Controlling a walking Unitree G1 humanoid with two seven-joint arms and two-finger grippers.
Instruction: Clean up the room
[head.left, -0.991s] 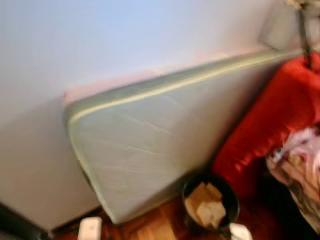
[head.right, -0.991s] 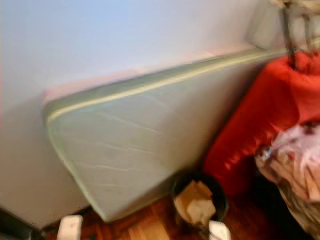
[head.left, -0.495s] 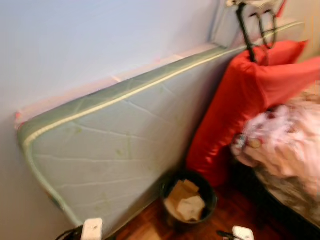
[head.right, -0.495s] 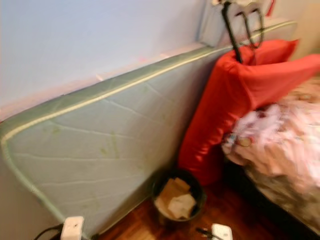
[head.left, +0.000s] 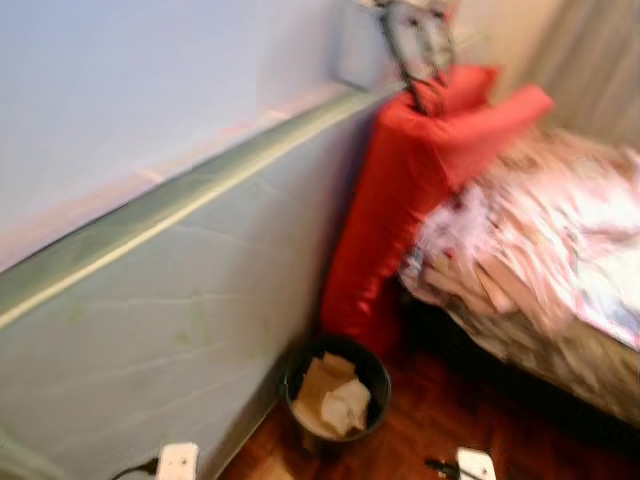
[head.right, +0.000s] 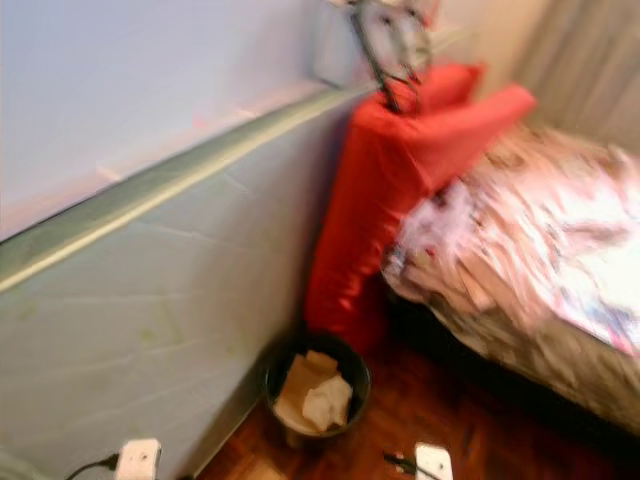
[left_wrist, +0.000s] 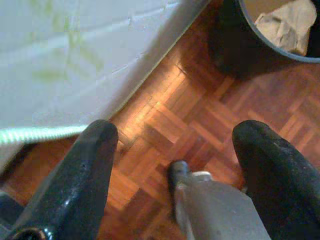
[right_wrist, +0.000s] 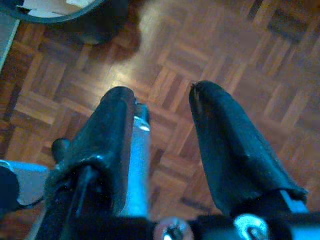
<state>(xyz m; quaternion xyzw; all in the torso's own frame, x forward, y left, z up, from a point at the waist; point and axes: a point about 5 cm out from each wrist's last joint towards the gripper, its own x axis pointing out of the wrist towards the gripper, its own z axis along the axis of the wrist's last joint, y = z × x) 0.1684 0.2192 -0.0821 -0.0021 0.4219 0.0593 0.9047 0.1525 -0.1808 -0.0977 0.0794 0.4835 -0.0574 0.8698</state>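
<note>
A round black bin (head.left: 336, 398) holding crumpled paper (head.left: 330, 392) stood upright on the parquet floor (left_wrist: 190, 110), beside a mattress (head.left: 150, 330) leaning lengthwise against the wall. Left hand (left_wrist: 175, 150) and right hand (right_wrist: 162, 125) hung spread, holding nothing, above the floor.

Left gripper (left_wrist: 175, 150): hanging over the floor, its two black fingers (left_wrist: 85, 175) spreading wide apart, nothing between them.
Parquet floor (left_wrist: 185, 95): lying below, reddish-brown blocks catching a glare.
Mattress (left_wrist: 75, 50): standing on edge, pale green, its bottom edge meeting the floor.
Black bin (left_wrist: 260, 40): sitting near the mattress, holding crumpled paper (left_wrist: 285, 25).
</note>
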